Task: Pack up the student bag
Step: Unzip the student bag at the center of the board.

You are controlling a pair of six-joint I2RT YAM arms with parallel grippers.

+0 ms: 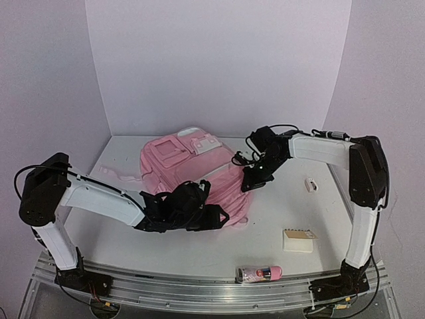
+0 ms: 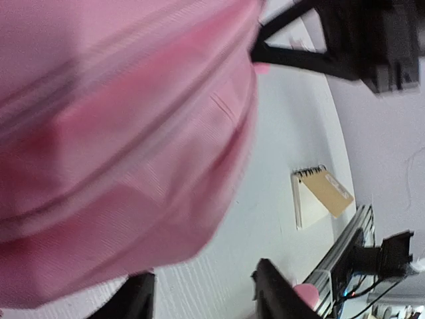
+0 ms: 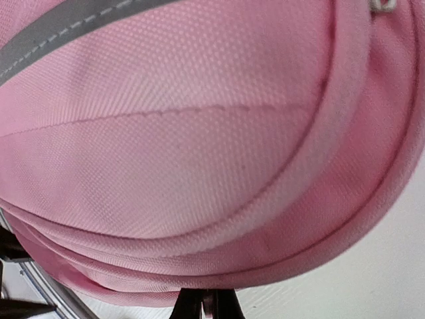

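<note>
Top external, one student bag [image 1: 176, 163], one notepad [image 1: 299, 240], one pink bottle [image 1: 259, 273]

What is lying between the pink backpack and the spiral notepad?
Nothing; only bare table separates the backpack and the notepad, seen in the top and left wrist views.

The white table [image 1: 279, 219] bears the student bag [image 1: 179, 159], notepad [image 1: 299, 240], small white object [image 1: 310, 184].

This is a robotics lab cell: plain pale-lilac backdrop panels [image 1: 219, 66] enclose the flat white tabletop [image 1: 279, 212] at its back and sides, and a ribbed aluminium mounting rail [image 1: 199, 292] runs along its near edge.
</note>
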